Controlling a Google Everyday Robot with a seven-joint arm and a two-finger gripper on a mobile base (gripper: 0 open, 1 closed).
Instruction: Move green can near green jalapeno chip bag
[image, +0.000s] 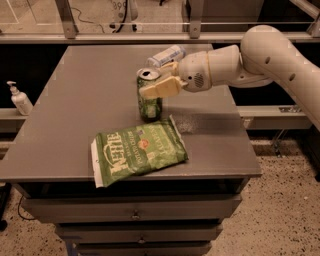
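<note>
The green can (149, 102) is upright in the gripper (156, 80), whose two fingers are opening around its upper part just under the silver top. Its base sits directly below them, just beside the far edge of the green jalapeno chip bag (139, 151). The bag lies flat on the grey table (90, 90), below and in front of the gripper, and a clear plastic bottle (167, 54) lies just behind it.
</note>
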